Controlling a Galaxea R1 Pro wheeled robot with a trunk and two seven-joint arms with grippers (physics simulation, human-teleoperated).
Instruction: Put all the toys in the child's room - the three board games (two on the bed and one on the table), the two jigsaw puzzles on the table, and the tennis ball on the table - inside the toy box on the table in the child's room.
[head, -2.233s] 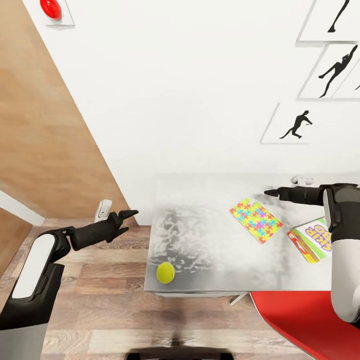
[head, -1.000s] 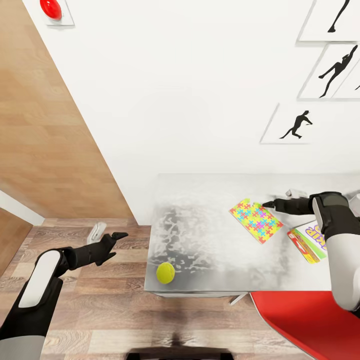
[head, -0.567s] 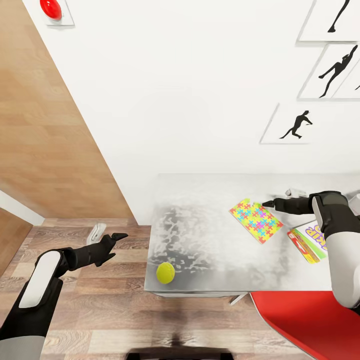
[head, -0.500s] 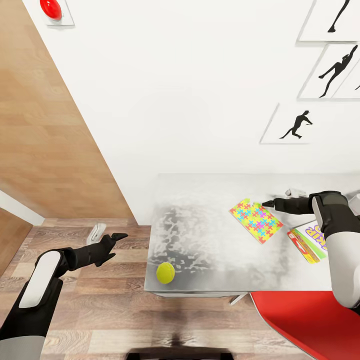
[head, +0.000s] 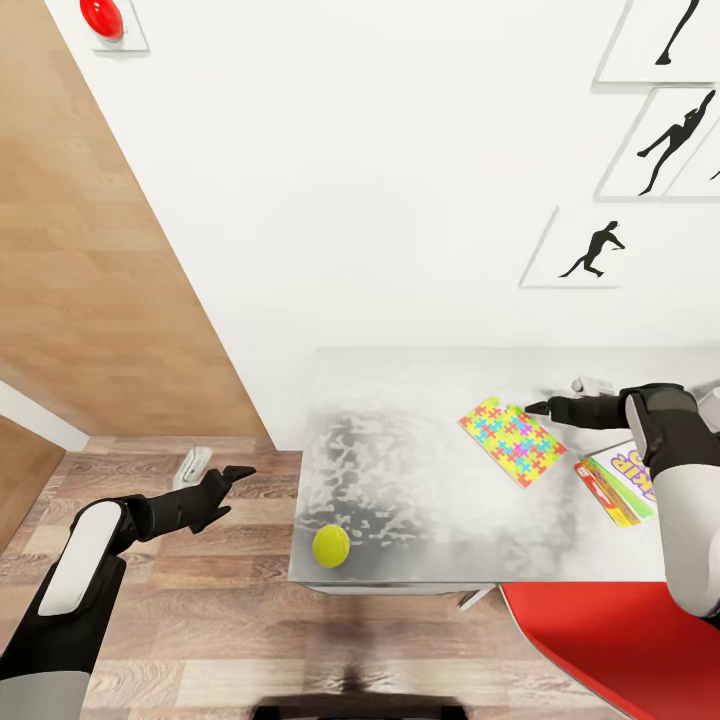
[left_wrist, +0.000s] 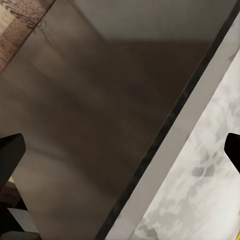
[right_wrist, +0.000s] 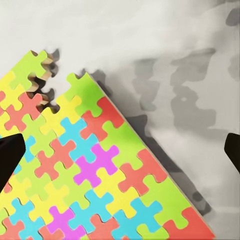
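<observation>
Right gripper (head: 537, 408) dropped low, jaws wide, empty, over jigsaw puzzle (head: 512, 440) corner. Left gripper (head: 238, 472) sank too, open, empty. Tennis ball (head: 331, 546) at table (head: 420, 500) 7 o'clock. Nothing packed yet.

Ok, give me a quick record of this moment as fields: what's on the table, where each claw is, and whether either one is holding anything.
table: white top, by the wall
jigsaw puzzle: flat on the table, one corner piece missing
tennis ball: near the table's front left corner
board game: at the table's right, partly behind the right arm
left claw: over the floor, left of the table, open, empty
right claw: at the puzzle's far corner, open, holding nothing
</observation>
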